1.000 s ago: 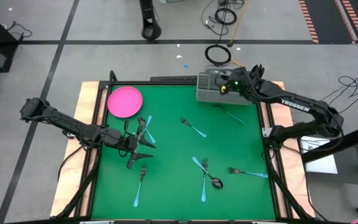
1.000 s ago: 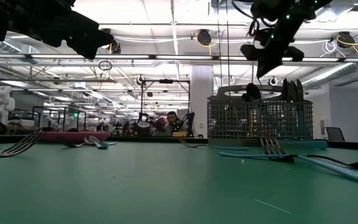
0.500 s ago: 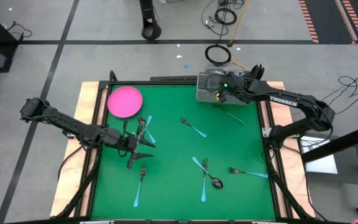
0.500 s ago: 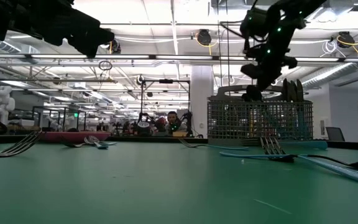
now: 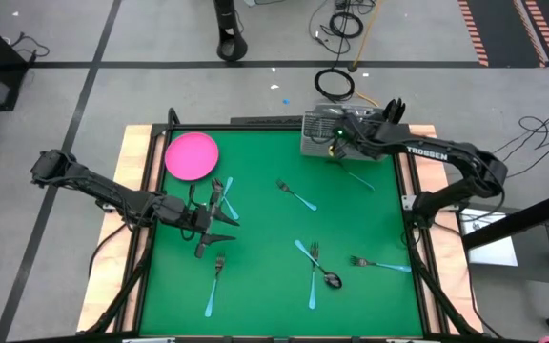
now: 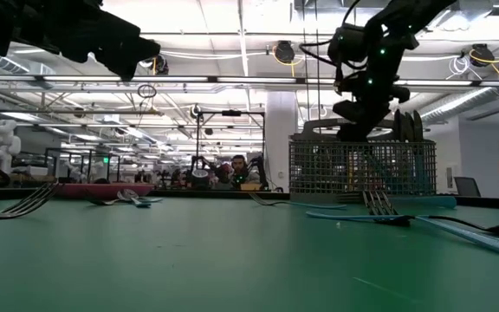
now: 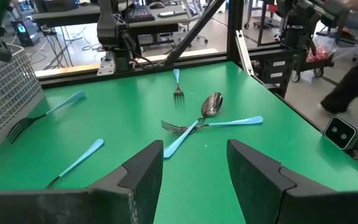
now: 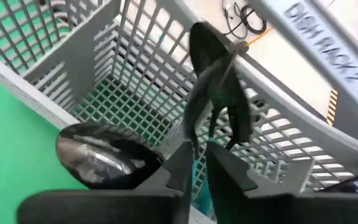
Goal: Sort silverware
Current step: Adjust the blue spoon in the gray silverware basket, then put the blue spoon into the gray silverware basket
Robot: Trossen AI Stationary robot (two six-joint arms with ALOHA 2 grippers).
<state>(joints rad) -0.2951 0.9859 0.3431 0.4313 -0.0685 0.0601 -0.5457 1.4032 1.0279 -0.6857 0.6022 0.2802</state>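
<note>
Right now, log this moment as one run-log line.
right gripper: over caddy compartment, fingers nearly shut and empty | left gripper: open, above mat | loose silverware: on mat

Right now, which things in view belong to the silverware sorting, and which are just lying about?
In the job: loose silverware on the green mat, such as the crossed fork and spoon and the fork; the wire-mesh caddy, with the right gripper at it; the left gripper, open above the mat.
Lying about: pink plate; coiled cable on the floor.
</note>
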